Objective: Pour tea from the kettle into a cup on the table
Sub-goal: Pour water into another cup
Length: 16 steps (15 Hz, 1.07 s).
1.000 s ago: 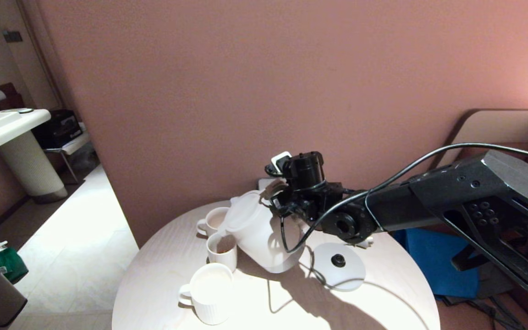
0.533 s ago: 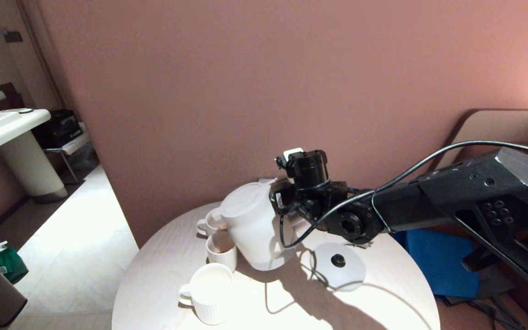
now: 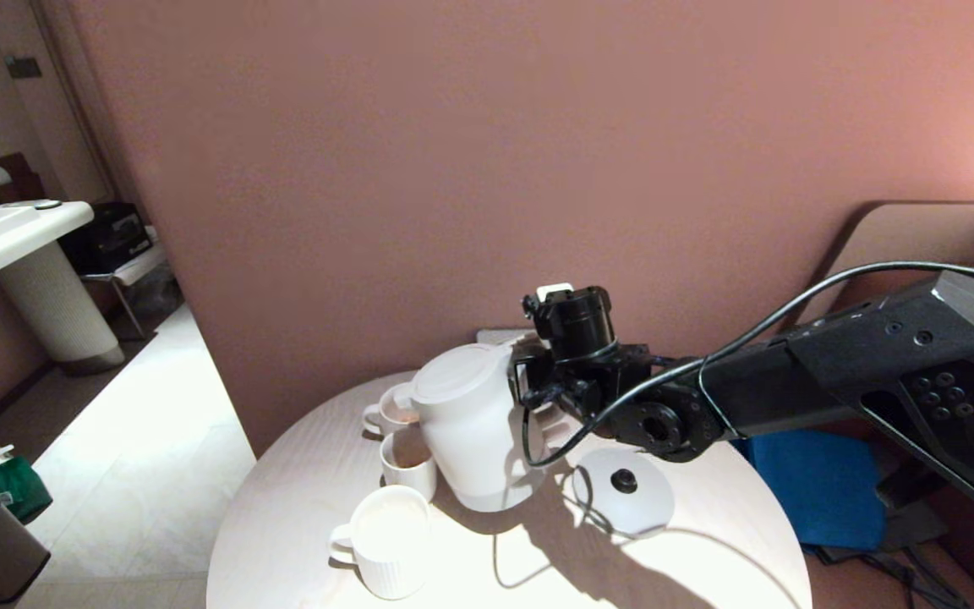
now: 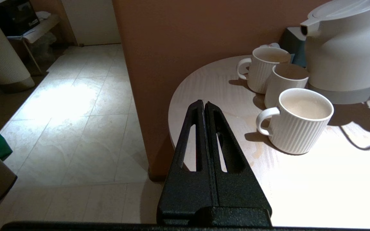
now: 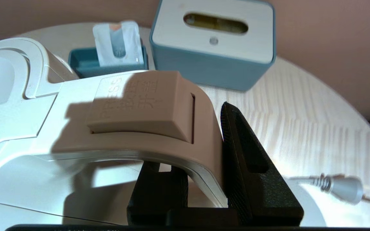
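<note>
Gripping the loop handle of the large matte white electric kettle [image 3: 472, 431], the right gripper [image 3: 529, 391] has one black finger on each side of the handle, as the right wrist view shows, so it is clamped on the handle rather than free. The kettle hangs nearly upright, close over the round tabletop of pale whitish wood grain [image 3: 690, 550], with its short spout [image 4: 307, 29] facing three white ribbed cups. The middle ribbed cup [image 3: 408, 461], just beside the kettle's body, holds pale amber-brown tea [image 3: 408, 458]; the far cup [image 3: 389, 408] seems to hold some too, and the near, larger cup [image 3: 385, 537] shows a pale inside whose contents I cannot tell. No liquid is leaving the spout, so the pouring step looks finished or paused, and the step in hand appears to be bringing the kettle level for setting down. The round white base disc [image 3: 624, 501] lies on the table right of the kettle, with its cord trailing around it. The next move probably calls for carrying the kettle sideways over that disc and lowering it squarely, clear of the cups and cord, before releasing the handle. The left gripper [image 4: 205, 110] waits off the table's near-left edge, its fingers pressed together and empty.
</note>
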Tool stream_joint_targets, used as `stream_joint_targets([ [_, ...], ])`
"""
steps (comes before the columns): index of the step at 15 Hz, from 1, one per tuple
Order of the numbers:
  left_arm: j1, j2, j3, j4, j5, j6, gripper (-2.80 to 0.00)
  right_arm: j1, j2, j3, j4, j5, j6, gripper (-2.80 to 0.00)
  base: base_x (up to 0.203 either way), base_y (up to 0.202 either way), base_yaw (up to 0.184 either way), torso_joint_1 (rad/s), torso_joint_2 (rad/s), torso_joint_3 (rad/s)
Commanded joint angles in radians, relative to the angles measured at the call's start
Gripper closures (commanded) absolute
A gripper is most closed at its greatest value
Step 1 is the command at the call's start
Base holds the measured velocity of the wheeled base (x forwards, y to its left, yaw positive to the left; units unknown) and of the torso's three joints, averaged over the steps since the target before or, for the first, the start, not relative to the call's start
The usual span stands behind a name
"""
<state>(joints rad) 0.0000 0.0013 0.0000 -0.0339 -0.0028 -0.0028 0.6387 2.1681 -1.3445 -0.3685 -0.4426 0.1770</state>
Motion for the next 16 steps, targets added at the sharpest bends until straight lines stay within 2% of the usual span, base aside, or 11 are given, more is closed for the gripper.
stream_joint_targets([
  [1,0.0,0.0,0.0,0.0,0.0,0.0,0.0,-0.001,-0.015,0.028,-0.003,-0.003,0.013,0.0,0.0,0.0,0.0,0.0,0.0,0.0],
  [11,0.0,0.0,0.0,0.0,0.0,0.0,0.0,0.061,-0.156,0.26,-0.026,-0.004,0.036,0.0,0.0,0.0,0.0,0.0,0.0,0.0],
  [16,0.0,0.0,0.0,0.0,0.0,0.0,0.0,0.093,-0.172,0.376,-0.139,-0.009,0.029,0.0,0.0,0.0,0.0,0.0,0.0,0.0],
])
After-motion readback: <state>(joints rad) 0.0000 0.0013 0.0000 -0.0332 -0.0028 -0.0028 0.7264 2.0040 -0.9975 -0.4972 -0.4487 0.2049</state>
